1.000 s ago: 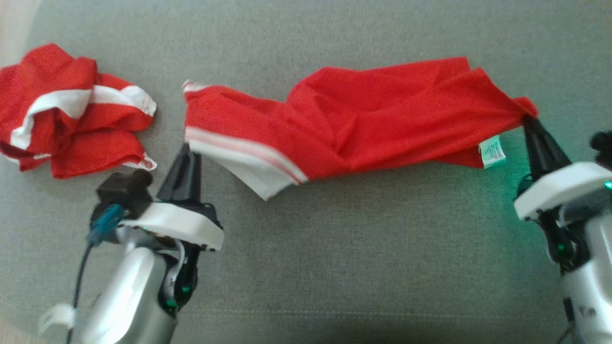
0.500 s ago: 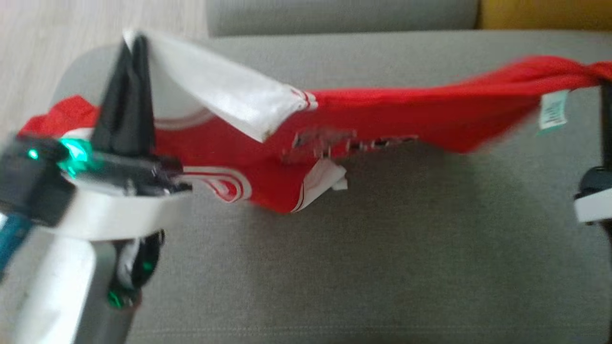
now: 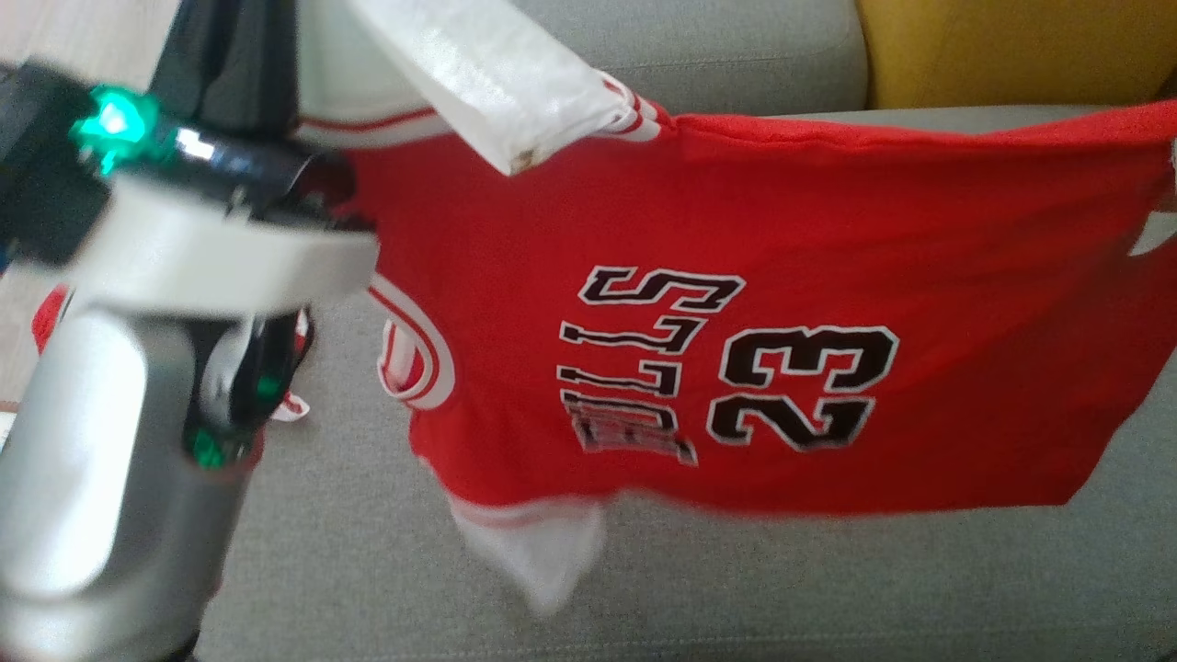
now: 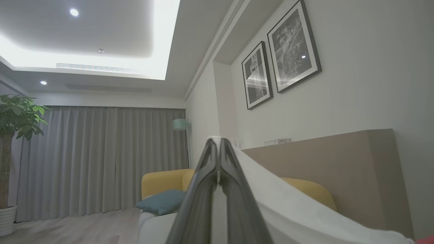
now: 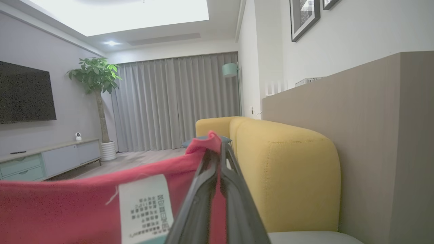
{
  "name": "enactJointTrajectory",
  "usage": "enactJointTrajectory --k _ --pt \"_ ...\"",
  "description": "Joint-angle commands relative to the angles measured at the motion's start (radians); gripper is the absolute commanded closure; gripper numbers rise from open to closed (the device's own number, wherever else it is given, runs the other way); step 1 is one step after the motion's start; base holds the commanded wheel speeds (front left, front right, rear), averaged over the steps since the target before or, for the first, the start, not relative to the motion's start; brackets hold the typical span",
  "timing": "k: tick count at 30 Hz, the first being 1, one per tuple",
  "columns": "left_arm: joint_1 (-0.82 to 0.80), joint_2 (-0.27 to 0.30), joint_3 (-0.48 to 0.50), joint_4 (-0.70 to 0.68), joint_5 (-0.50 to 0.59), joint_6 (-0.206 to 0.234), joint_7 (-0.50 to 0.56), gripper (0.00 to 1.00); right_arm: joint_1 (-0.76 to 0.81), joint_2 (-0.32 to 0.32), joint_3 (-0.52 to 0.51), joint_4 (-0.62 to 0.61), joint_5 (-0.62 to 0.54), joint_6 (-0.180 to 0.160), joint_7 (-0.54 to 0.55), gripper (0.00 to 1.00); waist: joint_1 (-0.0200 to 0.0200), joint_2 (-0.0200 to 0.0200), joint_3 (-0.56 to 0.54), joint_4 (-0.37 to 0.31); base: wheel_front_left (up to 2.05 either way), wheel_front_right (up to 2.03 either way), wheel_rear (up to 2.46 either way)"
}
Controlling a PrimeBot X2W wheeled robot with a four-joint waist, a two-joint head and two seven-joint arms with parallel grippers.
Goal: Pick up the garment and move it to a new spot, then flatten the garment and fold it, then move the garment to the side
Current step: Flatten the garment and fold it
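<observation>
Left gripper (image 4: 219, 144) pinches shut on the white trim (image 3: 497, 92), right gripper (image 5: 219, 154) on the corner by the label (image 5: 145, 206), so I hold the limp, light red basketball jersey (image 3: 791, 230) stretched above the grey sofa seat (image 3: 349, 570); I judge corners and hems the surest holds.

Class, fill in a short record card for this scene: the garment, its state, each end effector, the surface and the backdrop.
garment: red jersey with white trim, black lettering and the number 23
state: held up and spread between both end effectors, over the grey sofa seat, print towards the head camera
left end effector: shut on the jersey's white edge
right end effector: shut on the red edge, beside the care label
backdrop: yellow cushion beyond the jersey
</observation>
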Motion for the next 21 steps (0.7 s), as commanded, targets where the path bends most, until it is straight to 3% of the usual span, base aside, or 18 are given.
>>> enactJointTrajectory --k 1,8,16,21 --pt "-0.082 0.017 0.036 0.000 -0.006 -0.006 0.005 1.00 -0.061 -0.006 0.022 -0.020 0.013 0.008 0.011 1.00 0.0000 -0.0001 0.005 0.000 0.00 0.00 0.00" --pt "-0.292 -0.054 0.014 0.333 -0.040 -0.066 -0.044 1.00 -0.262 -0.013 0.070 0.199 0.062 0.008 -0.075 1.00 0.0000 -0.0001 0.070 -0.025 0.00 0.00 0.00" --pt "-0.578 -0.108 0.052 0.801 -0.046 -0.121 -0.200 1.00 -0.627 0.003 0.201 0.665 0.097 0.008 -0.305 1.00 0.0000 -0.0001 0.121 -0.077 0.00 0.00 0.00" --pt "-0.730 -0.132 0.091 0.982 -0.032 -0.128 -0.232 1.00 -0.830 0.019 0.290 0.950 0.106 0.008 -0.468 1.00 0.0000 -0.0001 0.167 -0.088 0.00 0.00 0.00"
